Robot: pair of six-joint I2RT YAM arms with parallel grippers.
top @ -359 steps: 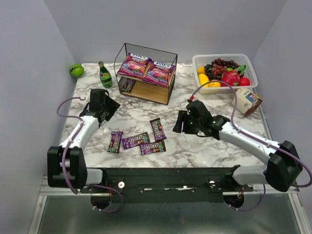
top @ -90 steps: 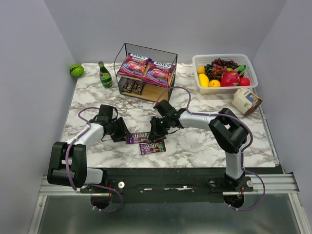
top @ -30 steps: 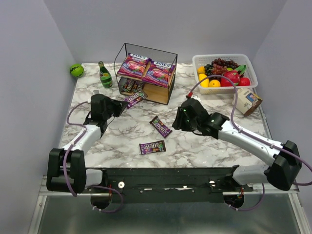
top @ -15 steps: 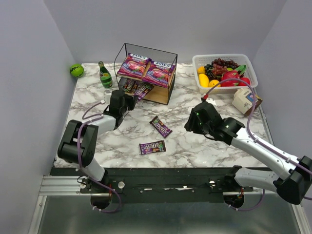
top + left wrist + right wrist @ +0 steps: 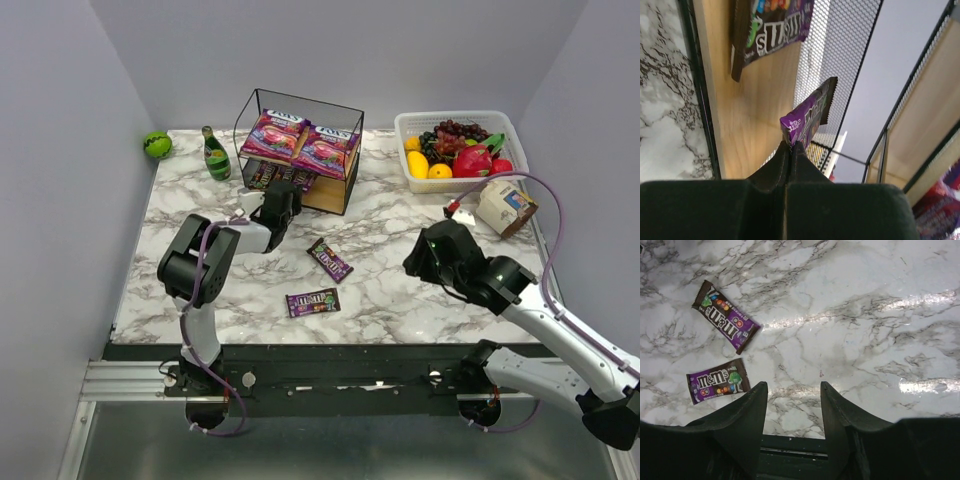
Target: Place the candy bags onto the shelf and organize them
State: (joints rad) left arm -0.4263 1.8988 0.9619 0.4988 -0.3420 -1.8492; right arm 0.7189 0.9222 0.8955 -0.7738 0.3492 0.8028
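Note:
The black wire shelf [image 5: 249,108] holds two pink candy bags [image 5: 275,132] [image 5: 325,150] on its top board, and dark M&M's packets [image 5: 262,175] lie on its lower board. My left gripper [image 5: 288,197] reaches into the lower tier, shut on a purple M&M's packet [image 5: 807,117] that stands on edge above the wooden board [image 5: 755,100]. Another packet [image 5: 770,30] lies flat further along that board. Two packets [image 5: 329,259] [image 5: 312,301] lie on the marble table. My right gripper [image 5: 792,386] hovers open over bare marble, to the right of these packets [image 5: 726,322] [image 5: 717,381].
A green bottle [image 5: 216,155] stands just left of the shelf, with a green ball [image 5: 156,144] in the back left corner. A white basket [image 5: 455,117] of fruit sits at the back right. In front of it stands a beige carton [image 5: 505,208].
My left gripper has carried its packet from the table into the shelf's lower tier. My right arm has drawn back to the right, away from the loose packets.

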